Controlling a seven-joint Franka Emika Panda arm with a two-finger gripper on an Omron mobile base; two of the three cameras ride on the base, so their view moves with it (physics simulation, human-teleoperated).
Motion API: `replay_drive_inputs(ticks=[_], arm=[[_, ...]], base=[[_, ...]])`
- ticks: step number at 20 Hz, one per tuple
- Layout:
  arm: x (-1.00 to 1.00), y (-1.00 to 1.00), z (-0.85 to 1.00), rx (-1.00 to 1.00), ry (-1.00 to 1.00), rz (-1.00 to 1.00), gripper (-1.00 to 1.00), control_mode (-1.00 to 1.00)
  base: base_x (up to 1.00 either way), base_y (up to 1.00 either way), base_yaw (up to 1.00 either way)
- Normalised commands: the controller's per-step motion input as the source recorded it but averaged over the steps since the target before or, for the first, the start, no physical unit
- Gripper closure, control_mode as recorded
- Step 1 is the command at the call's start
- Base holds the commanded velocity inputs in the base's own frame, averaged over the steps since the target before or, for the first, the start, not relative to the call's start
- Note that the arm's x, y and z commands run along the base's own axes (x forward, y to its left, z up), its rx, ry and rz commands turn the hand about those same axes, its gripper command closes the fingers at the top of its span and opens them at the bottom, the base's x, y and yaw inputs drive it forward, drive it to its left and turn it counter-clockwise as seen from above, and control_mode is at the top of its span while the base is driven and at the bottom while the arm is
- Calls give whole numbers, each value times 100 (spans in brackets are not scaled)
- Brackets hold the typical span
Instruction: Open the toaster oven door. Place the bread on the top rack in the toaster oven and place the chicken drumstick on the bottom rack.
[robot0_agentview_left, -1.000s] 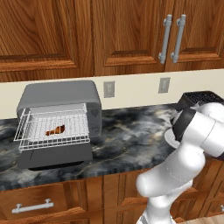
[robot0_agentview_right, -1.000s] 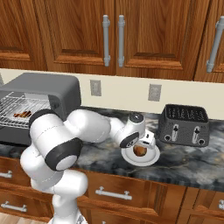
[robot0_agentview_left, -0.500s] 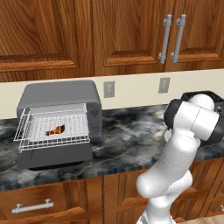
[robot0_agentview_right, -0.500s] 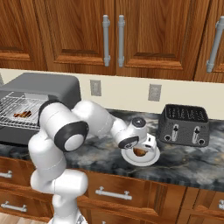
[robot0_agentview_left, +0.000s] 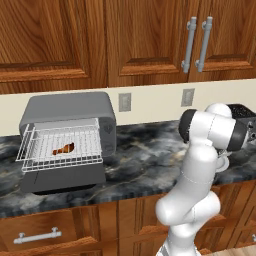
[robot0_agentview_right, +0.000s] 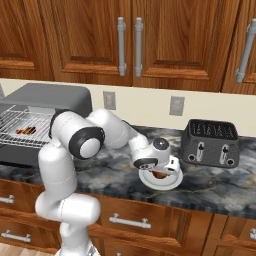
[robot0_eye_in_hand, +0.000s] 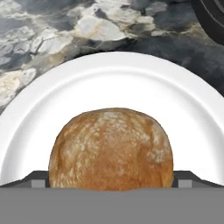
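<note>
Step in hand: picking up the bread (robot0_eye_in_hand: 111, 148) from the plate (robot0_eye_in_hand: 65, 100). The end effector (robot0_agentview_right: 161, 171) looks spread apart around it, nothing grasped; next it should close, then lift.

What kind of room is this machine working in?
A kitchen, computer-rendered: wooden cabinets above a marbled stone counter, with a toaster oven and a black toaster.
</note>
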Motion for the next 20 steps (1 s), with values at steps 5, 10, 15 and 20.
replay_drive_inputs(ticks=[5,10,15,20], arm=[[-2,0,-8,3,0,5,100,-100],[-28,7,27,18,-3,9,100,-100],[-21,36,78,15,0,13,100,-100],[-8,64,99,5,-5,15,100,-100]], base=[[0,0,0],[0,0,0],[0,0,0],[0,0,0]])
